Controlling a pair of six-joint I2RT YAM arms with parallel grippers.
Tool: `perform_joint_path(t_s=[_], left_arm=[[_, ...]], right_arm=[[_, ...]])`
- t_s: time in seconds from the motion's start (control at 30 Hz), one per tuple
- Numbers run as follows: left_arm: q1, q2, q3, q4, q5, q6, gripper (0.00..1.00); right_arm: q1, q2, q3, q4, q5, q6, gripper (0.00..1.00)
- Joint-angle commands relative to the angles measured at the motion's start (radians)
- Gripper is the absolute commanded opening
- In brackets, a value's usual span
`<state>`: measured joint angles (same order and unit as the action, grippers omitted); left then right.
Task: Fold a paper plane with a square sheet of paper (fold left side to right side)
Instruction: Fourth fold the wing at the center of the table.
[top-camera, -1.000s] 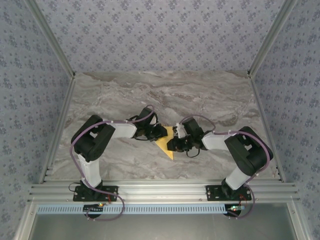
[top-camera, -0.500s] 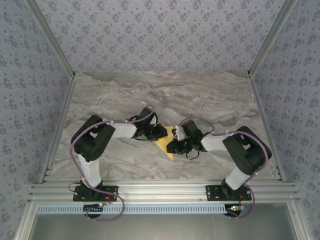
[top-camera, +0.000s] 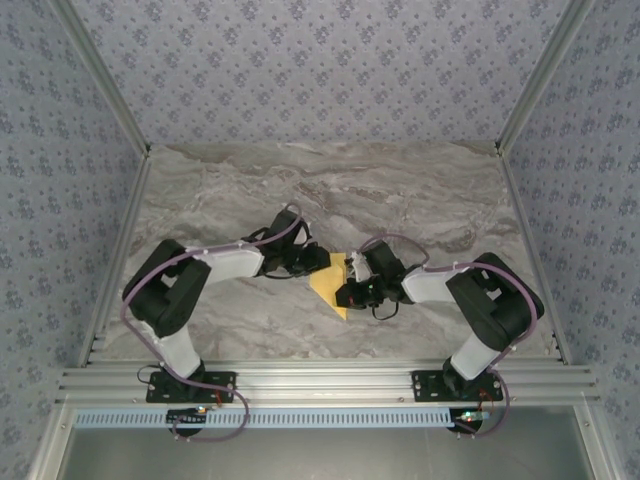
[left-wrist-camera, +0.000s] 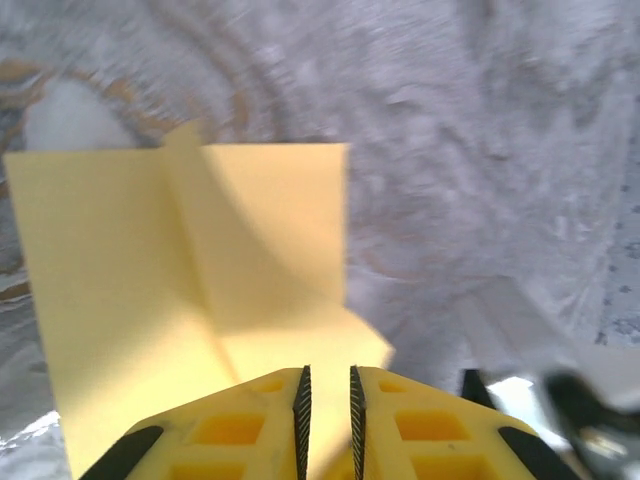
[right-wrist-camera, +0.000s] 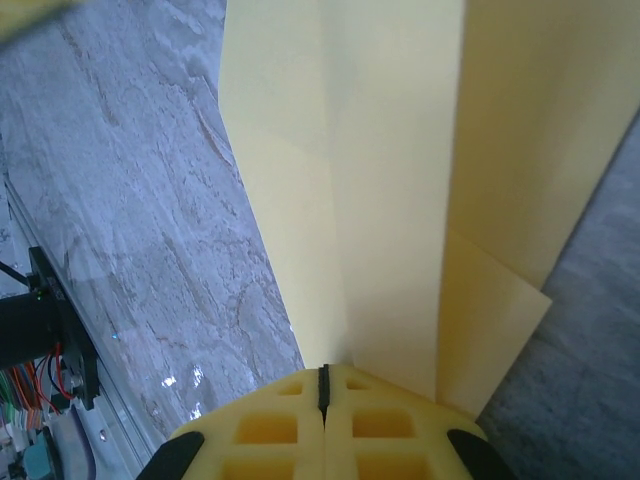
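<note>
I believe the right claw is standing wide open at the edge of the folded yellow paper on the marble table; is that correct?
Not quite: the right claw is shut, pinching the edge of the folded yellow paper on the marble table. The right wrist view shows its jaws pressed together on the sheet.

The square sheet of paper (right-wrist-camera: 400, 150) is cut off above

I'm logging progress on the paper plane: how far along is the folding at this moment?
Done: the paper already shows several creases and overlapping flaps, so it is no flat square. In hand: the right gripper pinches an edge of it, while the left gripper is still slightly open. Left: its outline looks broad and blocky in the wrist views, not a slim dart, so the closing folds seem to remain.
</note>
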<state>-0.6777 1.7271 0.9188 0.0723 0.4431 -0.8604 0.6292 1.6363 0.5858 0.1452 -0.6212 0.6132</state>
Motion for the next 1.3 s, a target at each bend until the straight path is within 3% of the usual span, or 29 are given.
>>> perform_joint_path(t_s=[0.0, 0.27, 0.67, 0.97, 1.27], left_arm=[[-0.023, -0.066, -0.027, 0.000, -0.012, 0.038, 0.18], [-0.084, 0.027, -0.044, 0.088, 0.032, -0.008, 0.09], [-0.082, 0.150, -0.025, 0.104, -0.004, 0.000, 0.07], [0.001, 0.188, 0.027, 0.043, -0.022, 0.076, 0.06], [0.114, 0.275, 0.188, -0.069, -0.002, 0.199, 0.07]], right_arm=[[0.005, 0.050, -0.048, -0.172, 0.096, -0.022, 0.00], [0.007, 0.060, -0.040, -0.179, 0.101, -0.032, 0.00], [0.017, 0.063, -0.019, -0.244, 0.126, -0.057, 0.00], [0.021, 0.069, -0.015, -0.299, 0.135, -0.071, 0.00], [0.021, 0.059, -0.025, -0.323, 0.137, -0.080, 0.00]])
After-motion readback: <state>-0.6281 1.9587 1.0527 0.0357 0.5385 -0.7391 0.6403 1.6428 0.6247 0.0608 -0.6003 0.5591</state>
